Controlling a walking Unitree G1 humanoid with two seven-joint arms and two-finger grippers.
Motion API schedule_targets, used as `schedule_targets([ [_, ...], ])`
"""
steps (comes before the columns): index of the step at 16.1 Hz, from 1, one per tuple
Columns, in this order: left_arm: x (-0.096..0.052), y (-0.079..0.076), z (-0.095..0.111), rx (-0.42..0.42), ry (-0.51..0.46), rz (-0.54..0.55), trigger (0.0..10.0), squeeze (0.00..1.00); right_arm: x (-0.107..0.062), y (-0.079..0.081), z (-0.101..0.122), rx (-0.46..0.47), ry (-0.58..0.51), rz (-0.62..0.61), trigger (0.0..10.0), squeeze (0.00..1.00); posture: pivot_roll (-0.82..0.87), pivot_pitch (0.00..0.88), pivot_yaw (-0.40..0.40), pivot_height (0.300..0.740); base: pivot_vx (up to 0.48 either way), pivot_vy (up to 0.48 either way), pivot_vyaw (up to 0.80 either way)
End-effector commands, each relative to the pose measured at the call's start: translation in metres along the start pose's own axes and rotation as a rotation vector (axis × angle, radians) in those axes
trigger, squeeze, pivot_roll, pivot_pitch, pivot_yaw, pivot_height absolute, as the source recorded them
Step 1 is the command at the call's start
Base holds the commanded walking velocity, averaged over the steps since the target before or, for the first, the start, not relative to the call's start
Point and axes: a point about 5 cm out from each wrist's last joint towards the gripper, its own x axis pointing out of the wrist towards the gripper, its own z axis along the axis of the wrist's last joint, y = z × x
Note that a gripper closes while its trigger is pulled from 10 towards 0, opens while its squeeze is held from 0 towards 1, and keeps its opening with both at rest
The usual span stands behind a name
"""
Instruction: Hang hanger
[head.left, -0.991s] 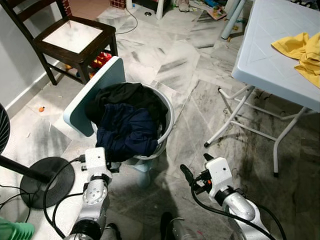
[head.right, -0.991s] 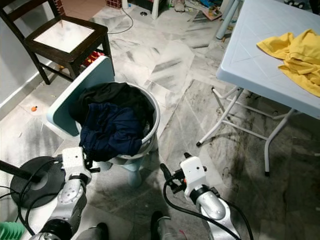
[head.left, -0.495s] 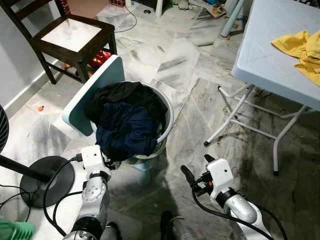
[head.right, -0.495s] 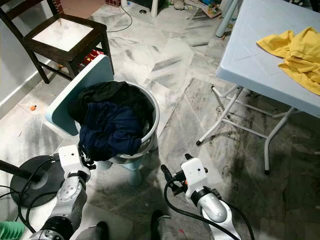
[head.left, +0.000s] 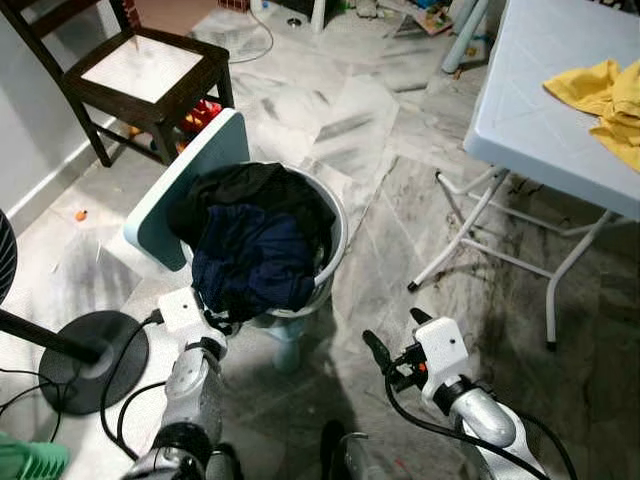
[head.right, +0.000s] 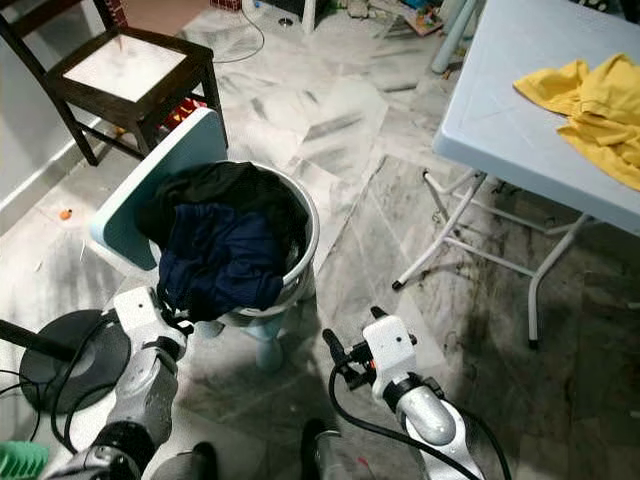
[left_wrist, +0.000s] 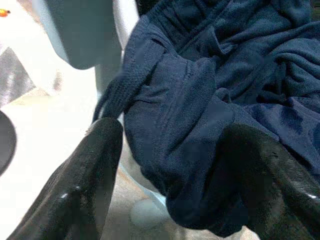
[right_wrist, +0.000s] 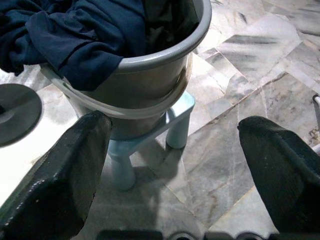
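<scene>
The left gripper (left_wrist: 167, 165) is spread wide, and the folds of a dark blue garment (left_wrist: 235, 95) lie just in front of its fingers (left_wrist: 82, 185), hanging over the rim of a grey bucket (head.left: 335, 245). Whether the fingers touch the cloth cannot be told. The bucket is full: the blue garment lies on top at the near side, and a black garment (head.left: 240, 190) is behind it, deeper in the bucket. The bucket stands on a small pale blue chair (right_wrist: 177, 120). The chair's backrest rises at the far-left side of the bucket.

The right gripper (right_wrist: 172, 160) is also spread open and holds nothing. It hovers high above the marble floor (head.left: 400, 200), to the right of the bucket and apart from it.

Left of the left gripper, a round black fan base (head.left: 85, 360) stands on the floor. Farther away stands a dark wooden chair (head.left: 140, 75). To the right is a pale folding table (head.left: 540, 110) with a yellow cloth (head.left: 600, 95) on it. No hanger can be made out.
</scene>
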Motion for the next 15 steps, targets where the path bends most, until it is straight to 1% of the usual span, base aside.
schedule_targets([
  [1, -0.0022, -0.0013, -0.0086, -0.007, 0.046, -0.004, 10.0, 0.00, -0.0039, -0.0007, -0.0019, -0.007, 0.016, 0.005, 10.0, 0.00, -0.14, 0.263, -0.119, 0.740, 0.000, 0.000, 0.00],
  [2, -0.0005, -0.0012, -0.0075, -0.023, 0.052, 0.000, 8.7, 0.00, -0.0039, -0.0008, -0.0017, -0.008, 0.016, 0.005, 10.0, 0.00, -0.14, 0.263, -0.119, 0.740, 0.000, 0.000, 0.00],
  [3, 0.0013, 0.0017, -0.0062, -0.050, 0.061, 0.022, 0.0, 0.00, -0.0042, -0.0011, -0.0016, -0.011, 0.016, 0.003, 10.0, 0.00, -0.15, 0.261, -0.118, 0.740, 0.000, 0.000, 0.00],
  [7, 0.0035, 0.0039, -0.0046, -0.070, 0.073, 0.026, 0.0, 0.00, -0.0060, -0.0014, -0.0025, -0.014, 0.019, -0.005, 10.0, 0.00, -0.15, 0.261, -0.114, 0.740, 0.000, 0.000, 0.00],
  [8, 0.0038, 0.0035, -0.0039, -0.065, 0.070, 0.006, 0.0, 0.00, -0.0066, -0.0012, -0.0030, -0.015, 0.021, -0.007, 10.0, 0.00, -0.15, 0.259, -0.112, 0.740, 0.000, 0.000, 0.00],
  [11, 0.0024, 0.0002, -0.0069, -0.054, 0.075, -0.018, 0.0, 0.00, -0.0052, -0.0003, -0.0024, -0.016, 0.020, -0.004, 10.0, 0.00, -0.15, 0.257, -0.116, 0.740, 0.000, 0.000, 0.00],
  [15, 0.0025, -0.0033, -0.0061, -0.052, 0.061, -0.044, 0.0, 0.00, -0.0047, -0.0015, -0.0012, -0.020, 0.017, 0.001, 10.0, 0.00, -0.15, 0.254, -0.118, 0.740, 0.000, 0.000, 0.00],
])
